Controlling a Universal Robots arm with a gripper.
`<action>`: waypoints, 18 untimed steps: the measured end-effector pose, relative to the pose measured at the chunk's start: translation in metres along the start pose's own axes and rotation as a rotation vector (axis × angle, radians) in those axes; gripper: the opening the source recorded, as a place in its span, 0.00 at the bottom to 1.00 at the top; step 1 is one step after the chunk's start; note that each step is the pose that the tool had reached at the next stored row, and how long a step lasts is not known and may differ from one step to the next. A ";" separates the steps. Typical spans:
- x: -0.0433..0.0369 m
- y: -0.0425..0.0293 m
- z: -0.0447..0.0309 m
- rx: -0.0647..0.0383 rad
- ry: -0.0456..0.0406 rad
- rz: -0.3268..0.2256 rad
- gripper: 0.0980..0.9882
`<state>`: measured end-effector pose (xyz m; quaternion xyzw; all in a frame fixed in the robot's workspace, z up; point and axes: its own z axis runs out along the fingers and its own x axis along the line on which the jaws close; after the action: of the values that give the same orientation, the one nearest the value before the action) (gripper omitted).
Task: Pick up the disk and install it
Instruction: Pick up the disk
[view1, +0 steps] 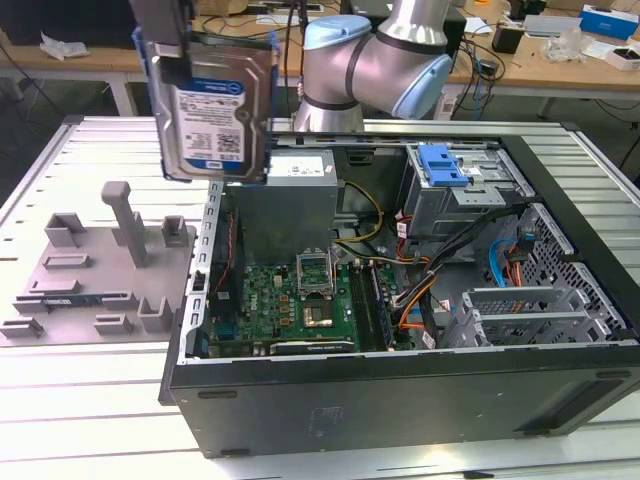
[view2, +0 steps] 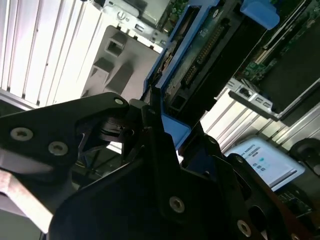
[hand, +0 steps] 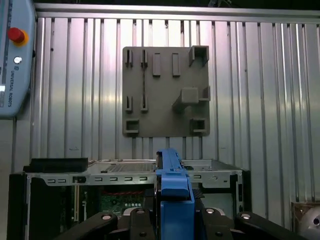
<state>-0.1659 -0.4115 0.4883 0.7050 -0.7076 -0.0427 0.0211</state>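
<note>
The flat silver metal hard disk (view1: 215, 110) in its blue plastic carrier is clamped upright (label showing) between the jaws, above the open black computer case (view1: 400, 390).

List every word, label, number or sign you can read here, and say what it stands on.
Nothing can be quoted with confidence; print stands here:
the disk: white-and-blue label with barcodes, too small to read.
power supply: grey label, too small to read.
teach pendant: small vertical lettering below the red button, too fine to quote surely.
</note>
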 end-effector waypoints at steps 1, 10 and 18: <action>0.0014 -0.0043 -0.0004 0.000 0.0014 0.000 0.30; 0.0193 -0.0446 -0.0046 -0.002 0.0156 0.002 0.30; 0.0402 -0.0774 -0.0082 -0.002 0.0163 0.002 0.30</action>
<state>-0.0882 -0.4521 0.4882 0.7047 -0.7080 -0.0377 0.0277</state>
